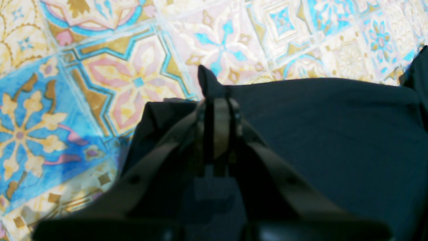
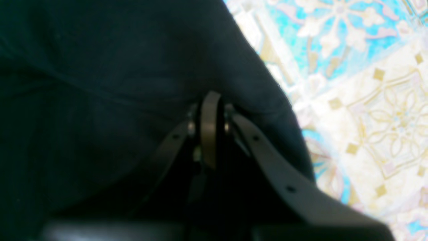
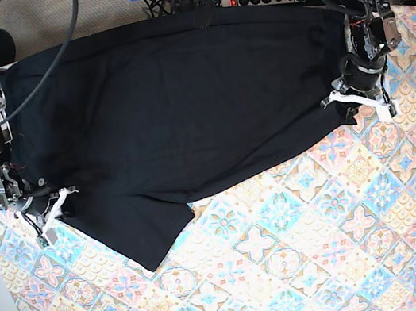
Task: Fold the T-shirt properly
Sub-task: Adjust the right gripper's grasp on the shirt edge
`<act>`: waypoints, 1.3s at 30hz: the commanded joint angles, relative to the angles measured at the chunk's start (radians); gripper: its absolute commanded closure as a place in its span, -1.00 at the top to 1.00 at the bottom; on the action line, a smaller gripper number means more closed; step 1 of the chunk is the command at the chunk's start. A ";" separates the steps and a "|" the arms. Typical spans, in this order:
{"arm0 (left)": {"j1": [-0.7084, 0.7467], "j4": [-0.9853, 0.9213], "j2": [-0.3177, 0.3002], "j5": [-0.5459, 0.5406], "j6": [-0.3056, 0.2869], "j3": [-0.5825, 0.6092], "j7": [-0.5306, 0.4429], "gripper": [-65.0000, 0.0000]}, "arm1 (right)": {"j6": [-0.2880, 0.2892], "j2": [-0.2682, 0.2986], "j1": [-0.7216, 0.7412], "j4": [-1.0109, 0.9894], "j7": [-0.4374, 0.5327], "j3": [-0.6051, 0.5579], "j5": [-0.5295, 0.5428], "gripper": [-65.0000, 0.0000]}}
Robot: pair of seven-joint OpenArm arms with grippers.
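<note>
the left (image 1: 219, 100) gripper is clamped tight on an edge of the black t-shirt (image 3: 183, 103); the right one is just starting to open.

1. Both arms are black, built of stacked cylindrical joint housings with silver metal bands.
2. The left gripper (image 1: 219, 100) has dark angled fingers with small round screw holes and a tan strip between them.
3. The right gripper (image 2: 210, 100) looks the same.
4. White fittings sit beside each wrist; black cables loop above the arms.
</note>
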 commanded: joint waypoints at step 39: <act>-0.005 0.019 -0.011 -0.023 -0.007 -0.006 -0.017 -1.00 | -0.171 -0.084 0.056 -0.190 0.174 -0.024 -0.171 0.05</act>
